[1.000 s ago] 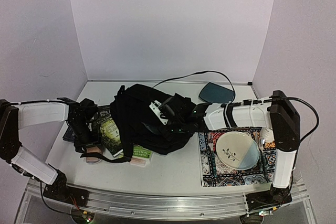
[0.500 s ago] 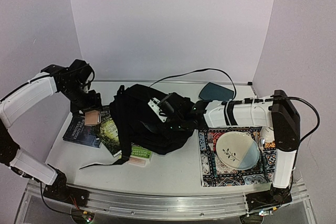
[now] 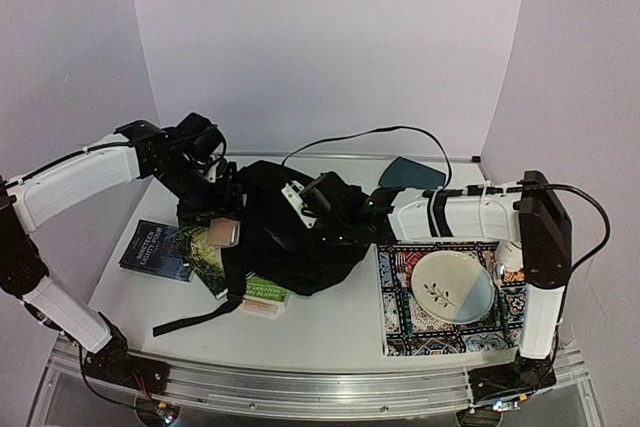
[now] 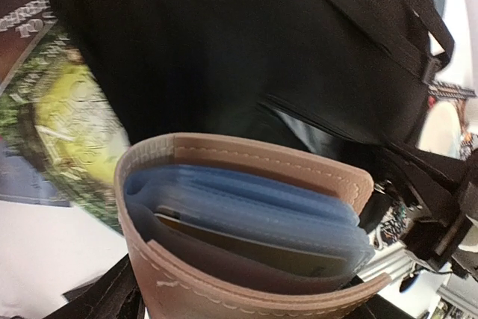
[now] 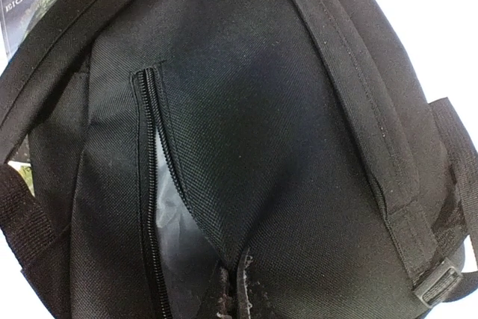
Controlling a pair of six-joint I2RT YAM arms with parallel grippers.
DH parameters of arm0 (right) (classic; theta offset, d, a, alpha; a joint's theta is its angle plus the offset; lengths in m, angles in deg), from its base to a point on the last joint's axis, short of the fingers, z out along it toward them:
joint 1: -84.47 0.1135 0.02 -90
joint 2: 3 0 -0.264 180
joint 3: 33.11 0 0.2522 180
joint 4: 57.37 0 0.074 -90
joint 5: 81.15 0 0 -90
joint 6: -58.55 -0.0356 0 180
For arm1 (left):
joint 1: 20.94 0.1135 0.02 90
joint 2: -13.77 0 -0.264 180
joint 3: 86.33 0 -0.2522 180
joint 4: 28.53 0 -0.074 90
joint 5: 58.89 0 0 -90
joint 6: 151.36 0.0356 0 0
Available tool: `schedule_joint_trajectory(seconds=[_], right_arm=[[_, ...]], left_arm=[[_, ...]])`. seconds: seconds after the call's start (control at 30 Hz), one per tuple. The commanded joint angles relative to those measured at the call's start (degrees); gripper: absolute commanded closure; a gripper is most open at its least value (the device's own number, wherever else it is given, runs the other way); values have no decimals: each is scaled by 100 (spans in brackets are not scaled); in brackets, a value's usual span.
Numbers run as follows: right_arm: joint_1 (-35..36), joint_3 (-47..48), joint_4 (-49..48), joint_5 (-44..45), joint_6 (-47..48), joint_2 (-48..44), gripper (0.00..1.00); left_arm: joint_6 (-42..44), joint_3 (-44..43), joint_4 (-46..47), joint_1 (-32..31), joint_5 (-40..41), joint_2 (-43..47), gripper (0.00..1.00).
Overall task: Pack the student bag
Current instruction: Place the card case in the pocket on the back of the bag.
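Observation:
The student bag [image 3: 300, 242] is a black backpack lying in the middle of the table. My right gripper [image 3: 320, 205] is shut on the bag's fabric beside a zipper and holds a pocket slit [image 5: 168, 222] open; grey lining shows inside. In the right wrist view the fingertips [image 5: 250, 300] pinch the fabric [image 5: 299, 110]. My left gripper [image 3: 222, 225] is shut on a tan leather wallet [image 3: 223, 235] with blue plastic sleeves [image 4: 246, 214], held just above the bag's left side [image 4: 246, 50].
Two books [image 3: 155, 247] [image 3: 205, 255] lie left of the bag, and a green one [image 3: 262, 294] sticks out under its front. A patterned tray [image 3: 400, 327] with a plate [image 3: 452, 285] sits at the right. A dark pad [image 3: 412, 177] lies behind.
My left arm lifted the wallet off the table at the front left and carried it up and right to the bag's left side. The right gripper stayed on the bag.

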Motion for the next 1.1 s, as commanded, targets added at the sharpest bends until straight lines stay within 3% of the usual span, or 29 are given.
schedule_joint_trajectory(seconds=[0.0, 0.57, 1.07], right_arm=[[15, 185, -257, -173, -424, -387, 100], [-35, -90, -1060, -428, -1053, -662, 100], [-76, -190, -1376, -1263, -1288, -664, 100]], left_arm=[[-298, 193, 900, -382, -425, -247, 24], [-29, 456, 1324, -541, -817, -1258, 24], [386, -265, 1180, -668, -694, -1929, 24]])
